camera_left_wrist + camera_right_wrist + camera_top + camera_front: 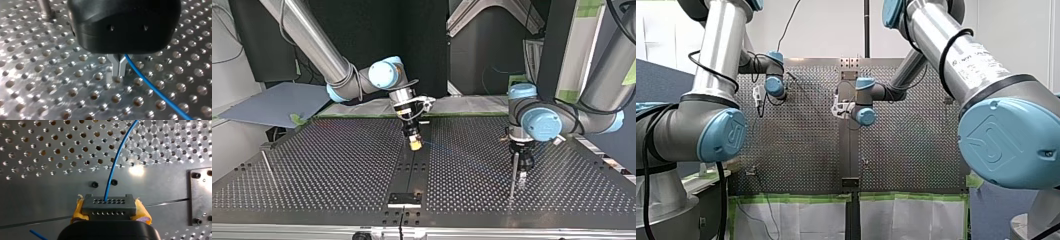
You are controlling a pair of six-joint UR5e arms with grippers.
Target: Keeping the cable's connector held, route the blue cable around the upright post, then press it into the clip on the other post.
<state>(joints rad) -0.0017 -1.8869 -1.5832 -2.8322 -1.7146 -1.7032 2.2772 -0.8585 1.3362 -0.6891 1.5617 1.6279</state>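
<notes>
While my right pincer (110,211) pinched the connector (109,205), my left pincer (118,73) nipped the blue cable (155,90) beside the upright post (512,187); routing seemed barely begun, and the next move called for looping the cable round that post.

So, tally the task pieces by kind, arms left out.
Blue cable: 1
Connector: 1
Posts: 2
Total: 4

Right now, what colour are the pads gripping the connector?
Yellow pads on my right end effector, clamping the connector; clearest in right wrist view.
</notes>
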